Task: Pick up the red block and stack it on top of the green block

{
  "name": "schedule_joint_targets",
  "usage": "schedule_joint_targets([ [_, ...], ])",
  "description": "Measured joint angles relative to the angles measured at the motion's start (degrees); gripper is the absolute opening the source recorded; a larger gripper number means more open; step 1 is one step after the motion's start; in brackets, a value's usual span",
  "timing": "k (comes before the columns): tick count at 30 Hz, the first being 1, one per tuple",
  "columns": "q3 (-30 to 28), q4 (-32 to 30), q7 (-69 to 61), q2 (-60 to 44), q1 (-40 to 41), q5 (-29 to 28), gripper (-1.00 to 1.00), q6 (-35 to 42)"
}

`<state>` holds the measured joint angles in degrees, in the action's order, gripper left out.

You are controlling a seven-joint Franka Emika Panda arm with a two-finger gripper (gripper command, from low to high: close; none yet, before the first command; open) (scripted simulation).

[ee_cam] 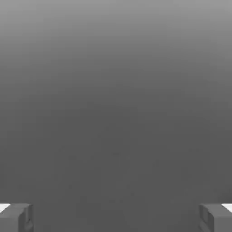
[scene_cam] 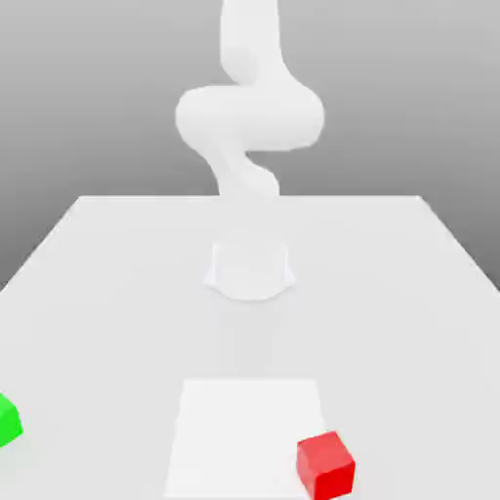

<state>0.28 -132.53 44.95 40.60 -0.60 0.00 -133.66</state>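
The stacking had not begun. The red block (scene_cam: 325, 467) lay on the pale surface (scene_cam: 107, 293), at the near edge of the exterior view and right of its middle, overlapping the near right corner of a flat white square (scene_cam: 244, 430). The green block (scene_cam: 8, 421) sat well apart, cut off by the exterior view's left edge, with nothing seen on top of it. In the hand view, the gripper (ee_cam: 116, 218) had its fingers spread wide with nothing between them. Reaching, grasping, lifting, carrying and placing all seemed to remain.

Both blocks looked like plain cubes with flat, evenly coloured faces and crisp edges, the red one set at an angle. The surface was smooth and matte, without grain, and the arm (scene_cam: 251, 117) was white, rounded and glossless.
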Motion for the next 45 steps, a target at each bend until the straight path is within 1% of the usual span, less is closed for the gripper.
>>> schedule_joint_targets([
  [24, 3.00, -7.28, -7.57, -50.21, -5.79, -1.48, 0.00, -18.33],
  [29, 2.46, -6.61, -7.26, -60.60, -6.62, -2.65, 0.00, -25.53],
  [30, 2.23, -6.32, -7.11, -62.57, -6.80, -2.87, -1.00, -27.16],
  [37, 2.19, -6.26, -6.97, -63.02, -6.85, -3.02, -1.00, -27.49],
  [41, 2.97, -7.35, -7.71, -56.16, -6.25, -2.07, -1.00, -21.73],
  [42, 2.63, -7.46, -7.55, -54.59, -5.75, -1.63, -1.00, -20.26],
  [45, -1.77, -6.48, -4.52, -53.78, -1.62, 0.45, -1.00, -18.26],
])
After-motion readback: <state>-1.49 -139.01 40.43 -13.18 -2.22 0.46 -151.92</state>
